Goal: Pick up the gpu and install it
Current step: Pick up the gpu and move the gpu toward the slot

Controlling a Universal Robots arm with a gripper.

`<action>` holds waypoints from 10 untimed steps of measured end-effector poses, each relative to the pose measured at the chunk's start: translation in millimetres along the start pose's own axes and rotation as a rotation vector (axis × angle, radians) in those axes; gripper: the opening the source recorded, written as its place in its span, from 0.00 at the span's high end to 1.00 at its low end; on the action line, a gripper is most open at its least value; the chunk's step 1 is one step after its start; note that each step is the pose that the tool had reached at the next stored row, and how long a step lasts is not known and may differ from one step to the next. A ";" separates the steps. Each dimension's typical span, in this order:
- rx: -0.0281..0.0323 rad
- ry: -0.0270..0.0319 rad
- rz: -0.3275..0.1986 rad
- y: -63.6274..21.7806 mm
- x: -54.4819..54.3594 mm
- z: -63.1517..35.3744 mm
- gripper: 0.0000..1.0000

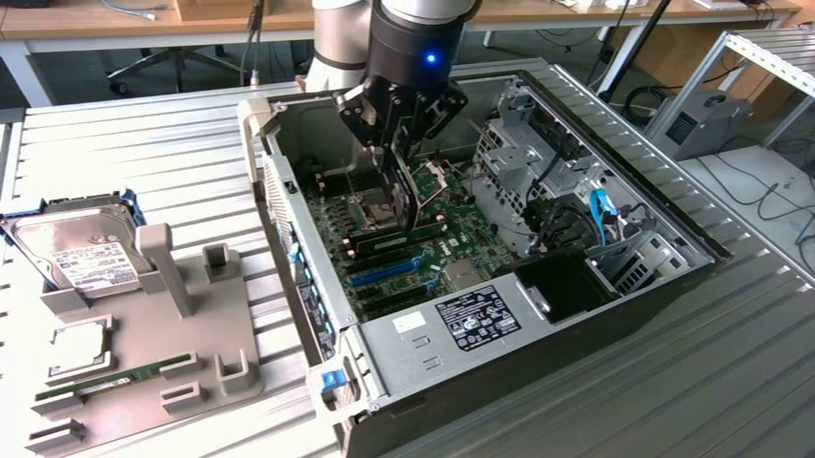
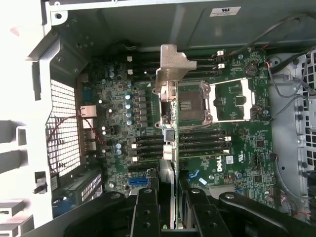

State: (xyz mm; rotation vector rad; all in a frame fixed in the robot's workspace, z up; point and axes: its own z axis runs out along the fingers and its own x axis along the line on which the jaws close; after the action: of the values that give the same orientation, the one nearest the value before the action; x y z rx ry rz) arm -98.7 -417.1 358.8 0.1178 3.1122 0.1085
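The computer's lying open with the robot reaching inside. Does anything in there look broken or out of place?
Nothing looks broken or spilled. The one odd sight is the gpu, clamped by the gripper and held edge-on over the motherboard rather than seated in a slot.

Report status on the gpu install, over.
Gripper shut on gpu, card edge-on. Hanging above motherboard inside open case, not seated in a slot. Nothing seen between card and board.
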 end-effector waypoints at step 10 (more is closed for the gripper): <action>0.0003 0.0002 0.000 -0.3 -8.8 2.0 0.74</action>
State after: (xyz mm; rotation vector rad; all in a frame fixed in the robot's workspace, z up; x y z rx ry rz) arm -89.9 -417.9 356.9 0.1178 3.1124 0.1080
